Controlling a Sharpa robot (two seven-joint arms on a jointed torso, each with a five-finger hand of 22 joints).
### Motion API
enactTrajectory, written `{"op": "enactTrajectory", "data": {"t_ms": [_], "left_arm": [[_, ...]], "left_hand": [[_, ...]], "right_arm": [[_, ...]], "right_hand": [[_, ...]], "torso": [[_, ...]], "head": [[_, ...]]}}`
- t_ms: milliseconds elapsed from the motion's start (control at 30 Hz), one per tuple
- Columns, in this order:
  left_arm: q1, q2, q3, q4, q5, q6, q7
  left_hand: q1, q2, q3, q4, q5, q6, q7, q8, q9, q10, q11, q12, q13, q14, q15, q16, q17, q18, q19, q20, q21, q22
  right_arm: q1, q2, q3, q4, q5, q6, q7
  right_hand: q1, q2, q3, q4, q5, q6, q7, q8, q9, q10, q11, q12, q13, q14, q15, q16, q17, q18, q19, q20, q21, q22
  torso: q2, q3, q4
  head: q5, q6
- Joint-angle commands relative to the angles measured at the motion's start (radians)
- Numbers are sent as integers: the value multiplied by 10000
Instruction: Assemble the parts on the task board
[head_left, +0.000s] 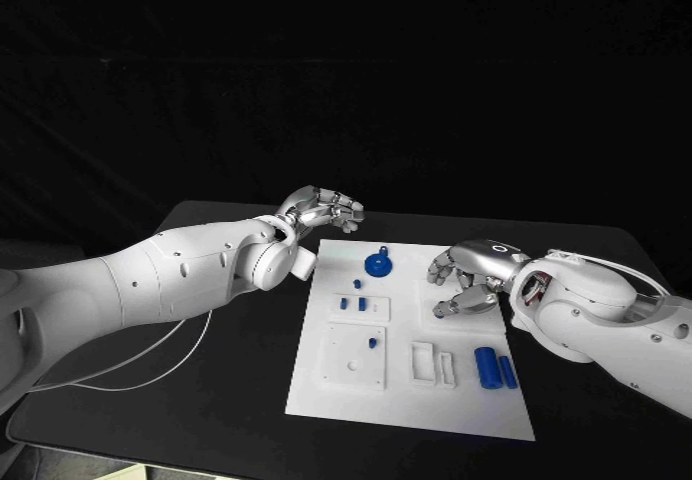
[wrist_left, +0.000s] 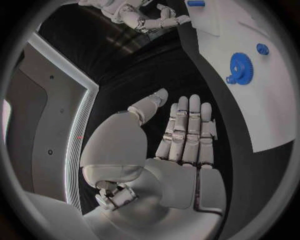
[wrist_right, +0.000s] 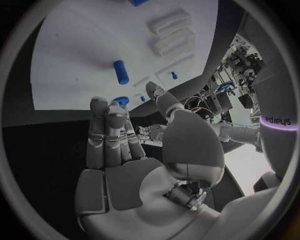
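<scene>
Your left hand (head_left: 323, 210) hovers just past the far left corner of the task board (head_left: 418, 400), fingers loosely curled and holding nothing; its wrist view shows those fingers (wrist_left: 187, 130) side by side and extended, palm bare. Your right hand (head_left: 473, 275) hangs over the board's right edge, fingers apart and slightly bent, also holding nothing. On the board, the blue gear (head_left: 378, 264) lies at the far middle, 2 blue cylinders (head_left: 496, 367) lie side by side near the right edge, and small blue pegs (head_left: 355, 300) sit left of centre. The board rests on the black table (head_left: 173, 400).
</scene>
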Motion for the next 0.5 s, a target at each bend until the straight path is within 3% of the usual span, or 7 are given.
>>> {"op": "enactTrajectory", "data": {"t_ms": [33, 267, 400, 500], "left_arm": [[9, 11, 8, 8, 49, 122, 69], [9, 4, 8, 9, 48, 96, 94], [9, -5, 8, 7, 48, 71, 85], [9, -9, 8, 7, 48, 74, 81]], "left_hand": [[-32, -6, -31, -4, 28, -45, 3, 18, -12, -61, 31, -24, -10, 34, 18, -43, 17, 120, -40, 43, -31, 16], [-19, 8, -24, -2, 31, -46, 2, 20, -13, -60, 29, -21, -12, 38, 17, -56, 35, 122, -36, 42, -35, 23], [-21, 6, -25, 0, 30, -46, 2, 21, -14, -60, 30, -20, -13, 39, 18, -60, 40, 122, -36, 43, -36, 24], [-20, -1, -27, -2, 29, -49, 3, 20, -15, -64, 31, -22, -15, 37, 19, -67, 47, 121, -38, 44, -39, 27]], "right_arm": [[2, 40, -27, 28, -533, 571, -258], [0, 68, -110, -15, -766, 588, -304], [0, 58, -142, -2, -853, 690, -320], [-5, 100, -168, -29, -948, 836, -355]], "right_hand": [[-9, -20, 23, 18, -106, -50, -84, 27, -10, -15, -17, -21, -19, -86, -10, 83, -39, 458, -52, 6, 63, 218], [299, 222, 265, -49, -335, 100, -169, 142, 16, 190, -74, 90, -30, -127, -64, 217, -152, 458, -110, 2, 162, 211], [812, 408, 1163, 106, -1273, 375, -191, 277, 20, 501, -159, 244, -15, -143, -138, 341, -306, 458, -118, 42, 238, 191], [852, 346, 1763, 243, -1523, 549, -239, 339, -2, 703, -222, 337, 5, -161, -202, 433, -428, 458, -130, 86, 309, 201]], "torso": [[4, -1, 7], [3, -4, 18], [5, -15, 18], [2, -14, 17]], "head": [[1, -3], [23, -28], [7, -24], [0, -26]]}}
